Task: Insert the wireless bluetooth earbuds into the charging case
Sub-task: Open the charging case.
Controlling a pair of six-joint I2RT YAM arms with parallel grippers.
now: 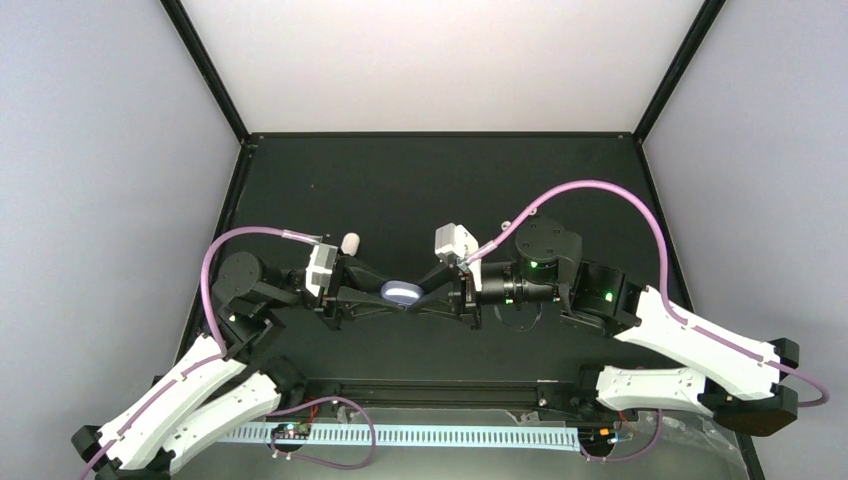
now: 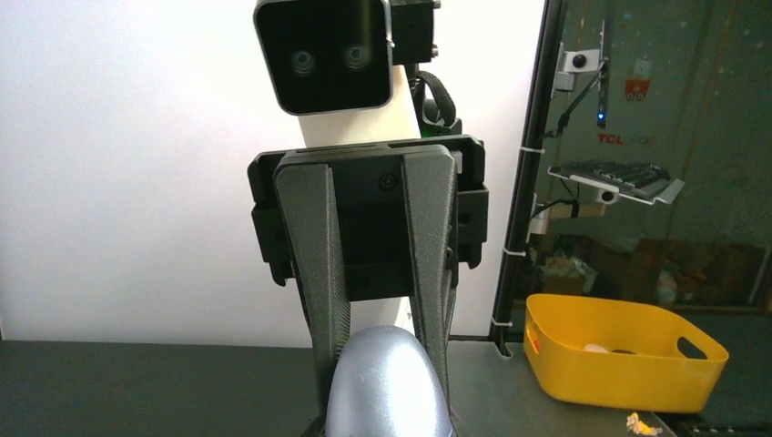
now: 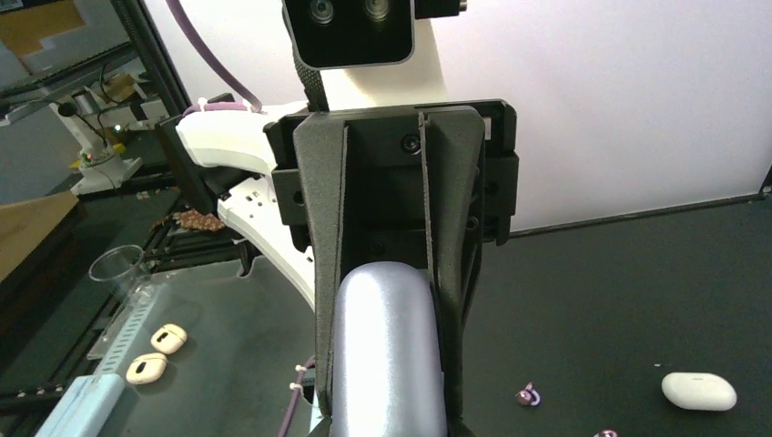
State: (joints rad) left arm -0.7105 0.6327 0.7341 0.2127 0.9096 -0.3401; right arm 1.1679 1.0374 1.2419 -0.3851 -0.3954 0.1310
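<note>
Left wrist | TCL sign point(image 2: 612, 138) | left gripper point(image 3: 390, 273), right gripper point(image 2: 382, 328) both clamped on lavender case point(image 1: 402, 292)

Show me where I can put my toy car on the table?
Bare: the far half of the table, between the back wall and the arms. Crowded: the middle, where the left claw and right claw grip the lavender case, with the white case and purple buds beside.
</note>
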